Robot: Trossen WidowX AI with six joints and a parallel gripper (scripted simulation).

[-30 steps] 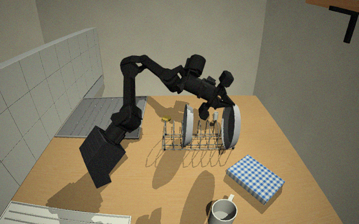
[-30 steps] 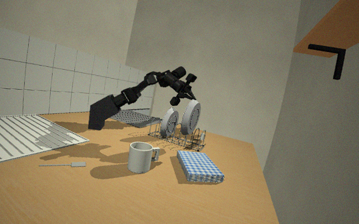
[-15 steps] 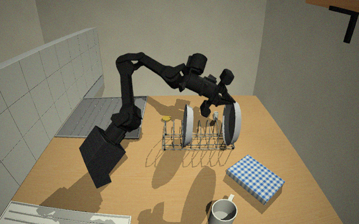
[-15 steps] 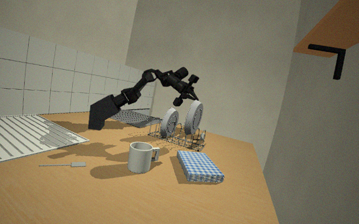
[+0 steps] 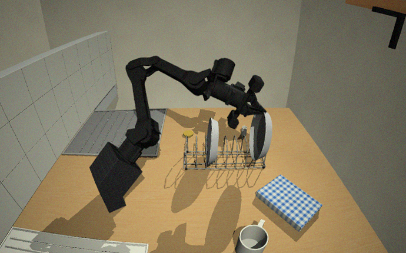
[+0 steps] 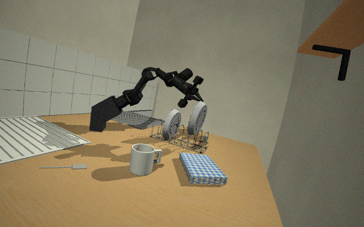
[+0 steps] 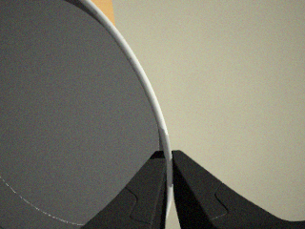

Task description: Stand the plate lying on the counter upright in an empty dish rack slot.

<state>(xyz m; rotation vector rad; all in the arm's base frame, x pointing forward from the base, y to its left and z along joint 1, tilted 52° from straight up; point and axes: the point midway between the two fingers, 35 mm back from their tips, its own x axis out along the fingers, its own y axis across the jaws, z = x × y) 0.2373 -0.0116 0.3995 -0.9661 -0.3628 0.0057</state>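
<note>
My gripper (image 5: 261, 112) (image 6: 201, 100) (image 7: 168, 159) is shut on the top rim of a white plate (image 5: 261, 136) (image 6: 197, 118) (image 7: 76, 121) and holds it upright on edge. The plate's lower edge is up in the air above the wires at the right end of the wire dish rack (image 5: 221, 166) (image 6: 187, 142). It does not rest on the rails. The other white plate (image 5: 211, 140) (image 6: 172, 124) stands upright in a slot toward the rack's left end. Several slots between the two plates are empty. The rack stands level on the wooden counter (image 5: 324, 160).
A blue checked folded cloth (image 5: 287, 201) (image 6: 202, 169) and a grey mug (image 5: 252, 242) (image 6: 142, 159) lie in front of the rack. A small yellow disc (image 5: 188, 134) and a small grey shaker (image 5: 243, 130) sit behind it. A ribbed drainboard (image 5: 71, 244) (image 6: 13, 138) lies at the front left.
</note>
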